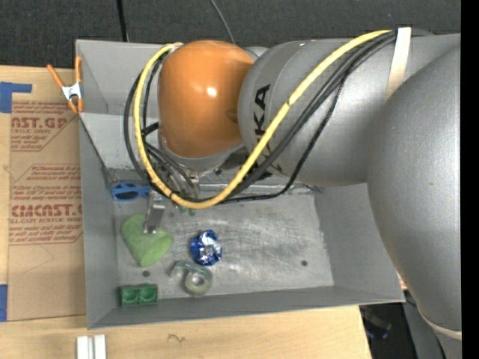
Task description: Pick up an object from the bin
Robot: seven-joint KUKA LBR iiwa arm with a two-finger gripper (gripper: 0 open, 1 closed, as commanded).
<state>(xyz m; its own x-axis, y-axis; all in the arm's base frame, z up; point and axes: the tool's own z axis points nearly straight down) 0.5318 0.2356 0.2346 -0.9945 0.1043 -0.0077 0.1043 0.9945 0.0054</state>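
My gripper (155, 217) reaches down at the left of the bin, one slim metal finger showing below the orange cover. Its tip rests at the top edge of a light green soft heart-shaped thing (147, 244), touching or just above it. A blue flat piece (129, 192) lies just up and left of the finger, against the bin's left wall. A blue and white crumpled ball (206, 247) sits to the right of the green thing. Below that ball lies a clear greenish ring-shaped piece (195, 279).
A dark green two-stud brick (139, 295) lies in the front left corner. The arm with its orange cover and yellow and black cables hangs over the back and middle of the bin. Bare bin floor stretches to the right of the ball.
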